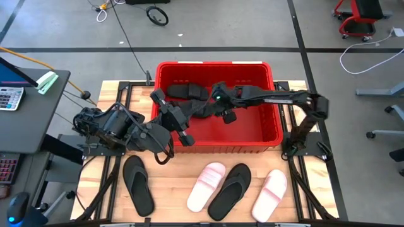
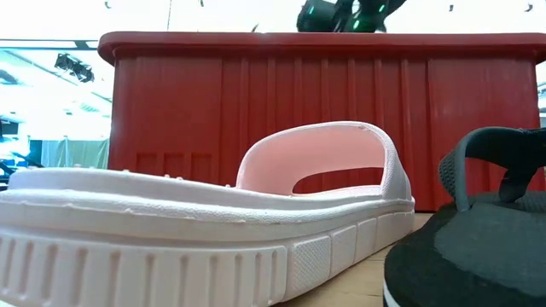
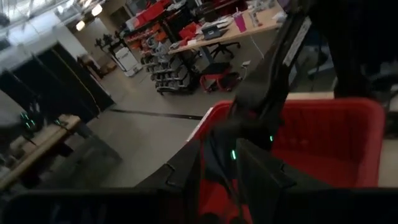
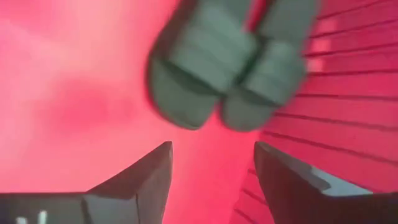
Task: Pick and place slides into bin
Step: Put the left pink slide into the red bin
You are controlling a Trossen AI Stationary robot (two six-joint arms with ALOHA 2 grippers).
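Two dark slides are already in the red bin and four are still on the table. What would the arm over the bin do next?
Probably lift the right gripper up out of the bin and swing toward the table. Its fingers are open and empty above the two black slides lying inside, so that drop looks done. The pink slide nearest its side seems the likeliest next pick.

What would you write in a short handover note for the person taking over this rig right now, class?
Right gripper: open, empty, inside the red bin above the two black slides.
Left gripper: over the bin's left edge; grip unclear.
Done: two black slides in the bin.
Left on the table in front of the bin: black flip-flop, pink slide, second black flip-flop, second pink slide.
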